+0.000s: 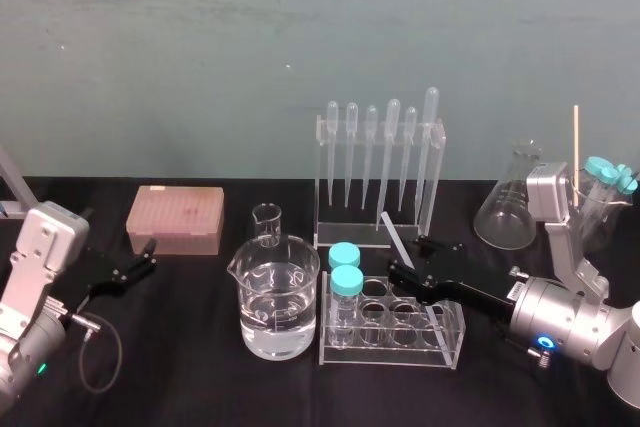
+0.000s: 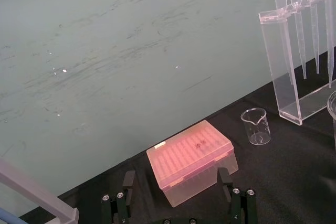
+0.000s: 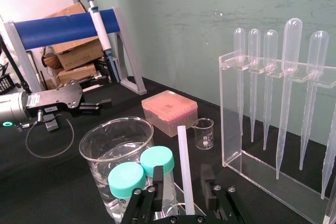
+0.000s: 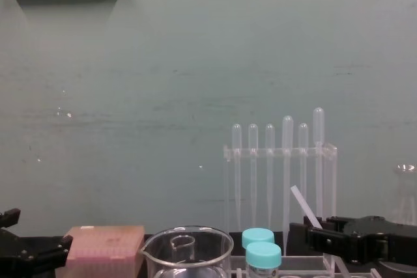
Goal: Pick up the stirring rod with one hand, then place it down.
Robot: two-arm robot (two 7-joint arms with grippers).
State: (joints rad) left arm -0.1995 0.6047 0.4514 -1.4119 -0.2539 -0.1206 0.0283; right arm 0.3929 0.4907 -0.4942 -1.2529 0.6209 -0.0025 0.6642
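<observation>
Entry: stirring rod (image 1: 393, 234). Found clear of the table (image 1: 200, 357), tilted, with the lower end down in the tube rack, the middle between the black fingers of the right gripper (image 1: 410, 260) and the upper end leaning toward the pipette rack (image 1: 380, 162). Placed in the right part of the tube rack (image 1: 395, 337), just in front of the pipette rack's foot. Seen from the chest as a pale slant rising out of the gripper, with the row of pipettes behind.

Entry: right gripper. Reached in from the right, low over the tube rack, still closing on the rod.

Entry: left gripper (image 1: 148, 256). Parked low at the left side of the table, near the pink tip box (image 1: 175, 217) and pointed toward it. Fingers spread wide, gripping nothing.

Entry: large beaker (image 1: 277, 297). Stood just left of the tube rack, partly filled with clear liquid.

Entry: small beaker (image 1: 267, 223). Stood behind the large one, between the pink box and the pipette rack.

Entry: two vials with teal caps (image 1: 346, 269). Seated upright in the left end of the tube rack.

Entry: flask (image 1: 510, 205). Stood at the back right, well apart from the rod.
</observation>
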